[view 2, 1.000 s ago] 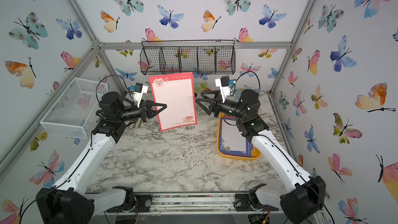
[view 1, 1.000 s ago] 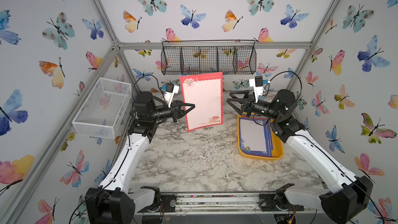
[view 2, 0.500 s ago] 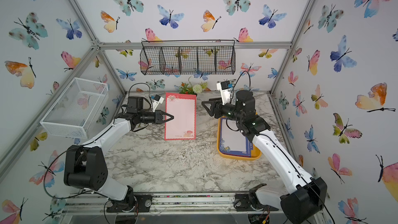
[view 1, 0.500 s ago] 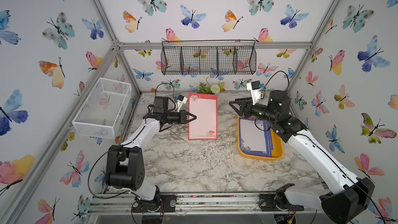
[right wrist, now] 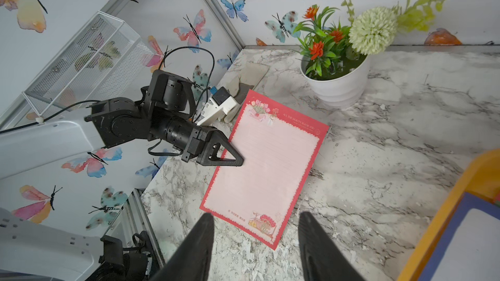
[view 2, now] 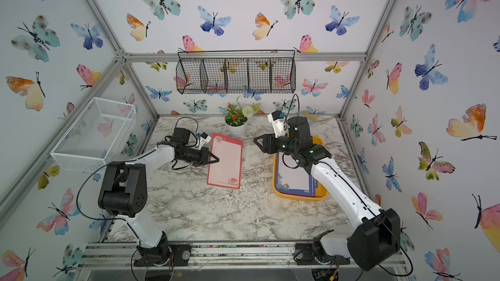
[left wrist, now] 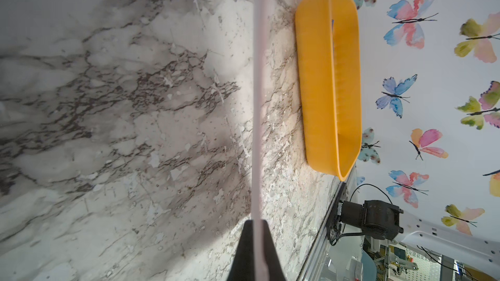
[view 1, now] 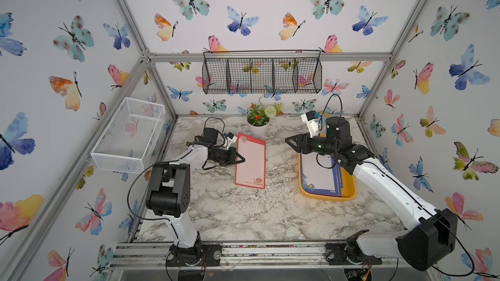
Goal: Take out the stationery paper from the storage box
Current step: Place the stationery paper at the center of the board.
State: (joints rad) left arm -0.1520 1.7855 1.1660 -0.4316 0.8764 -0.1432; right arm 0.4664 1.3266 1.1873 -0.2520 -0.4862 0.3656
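A sheet of stationery paper with a red border and pink centre (view 1: 250, 162) (view 2: 226, 164) (right wrist: 265, 166) hangs tilted, low over the marble table, left of centre. My left gripper (view 1: 242, 160) (view 2: 216, 161) (right wrist: 238, 162) (left wrist: 255, 221) is shut on its left long edge; the left wrist view shows the sheet (left wrist: 257, 104) edge-on. The yellow storage box (view 1: 349, 197) (view 2: 300, 198) (left wrist: 316, 77) (right wrist: 446, 225) sits on the right with blue-bordered sheets (view 1: 319, 174) (view 2: 293, 177) inside. My right gripper (view 1: 288, 139) (view 2: 255, 140) (right wrist: 255, 220) hovers open and empty above the box's far end.
A white pot of flowers (view 1: 257, 128) stands at the back, just beyond the held sheet. A white mesh basket (view 1: 130, 136) hangs on the left wall and a black wire basket (view 1: 262, 75) on the back wall.
The left arm has swung the red-bordered sheet down from upright in the air to low over the table. The right gripper has come down and narrowed a little.
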